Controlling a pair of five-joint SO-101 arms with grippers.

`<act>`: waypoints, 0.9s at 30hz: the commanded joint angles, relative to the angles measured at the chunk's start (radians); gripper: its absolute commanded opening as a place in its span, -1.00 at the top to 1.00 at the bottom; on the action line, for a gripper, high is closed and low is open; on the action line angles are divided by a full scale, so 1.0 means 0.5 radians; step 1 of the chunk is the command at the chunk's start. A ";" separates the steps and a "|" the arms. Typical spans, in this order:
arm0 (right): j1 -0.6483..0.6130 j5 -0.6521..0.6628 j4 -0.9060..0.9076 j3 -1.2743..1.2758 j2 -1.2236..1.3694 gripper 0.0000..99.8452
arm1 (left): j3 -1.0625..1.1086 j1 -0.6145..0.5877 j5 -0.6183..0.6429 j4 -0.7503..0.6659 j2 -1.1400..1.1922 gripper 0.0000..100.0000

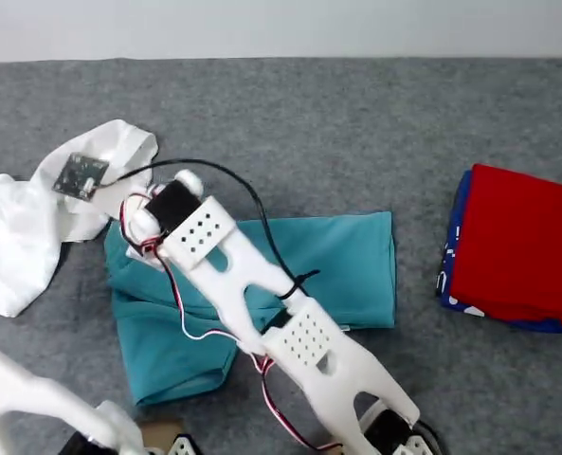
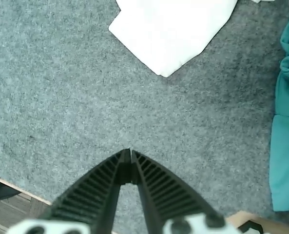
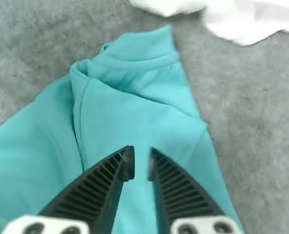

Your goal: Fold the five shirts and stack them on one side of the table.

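Tabletop seen from above, covered in a grey mat point(image 1: 356, 123) with a coarse, felt-like nap; a pale wall point(image 1: 262, 28) runs along the far edge. A teal shirt point(image 1: 347, 270) lies in the middle, partly folded and rumpled at one end. The white right arm point(image 1: 262, 294) stretches across it towards that rumpled end, probably to take up an edge for the next fold. A crumpled white shirt point(image 1: 15, 237) sits just beside the teal one and looks unfolded. Well apart, at the opposite edge, a folded red shirt point(image 1: 522, 242) rests on a folded blue shirt point(image 1: 454, 256), which looks like the start of the stack. The left arm point(image 1: 25, 389) sits at the near corner.

Left wrist view: the left gripper point(image 2: 130, 156) is closed tip to tip on nothing, above bare mat, with a corner of the white shirt beyond it. A wooden strip point(image 2: 12, 202) shows past the mat's edge.

Right wrist view: the right gripper point(image 3: 139, 161) hangs over the teal shirt near its collar, claw parted by a narrow gap and holding nothing.
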 commanded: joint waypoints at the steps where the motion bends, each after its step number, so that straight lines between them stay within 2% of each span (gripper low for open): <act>1: 0.002 -0.028 0.091 0.282 -0.376 0.92 | -0.075 -0.104 -0.015 -0.009 -0.052 0.99; 5: -0.041 -0.031 0.087 0.878 -0.760 0.92 | -0.069 -0.242 -0.015 -0.018 -0.049 0.99; 13: -0.318 -0.021 0.078 1.878 -1.284 0.91 | -0.054 -0.261 -0.009 -0.009 -0.049 0.99; 17: -0.465 -0.028 0.072 2.004 -1.290 0.90 | 0.044 -0.258 -0.015 -0.021 -0.049 0.99; 23: -0.664 -0.025 0.048 2.019 -1.112 0.54 | 0.106 -0.249 -0.034 -0.012 -0.049 0.98; 27: -0.806 -0.025 0.014 2.019 -0.996 0.52 | 0.106 -0.261 -0.132 -0.009 -0.049 0.98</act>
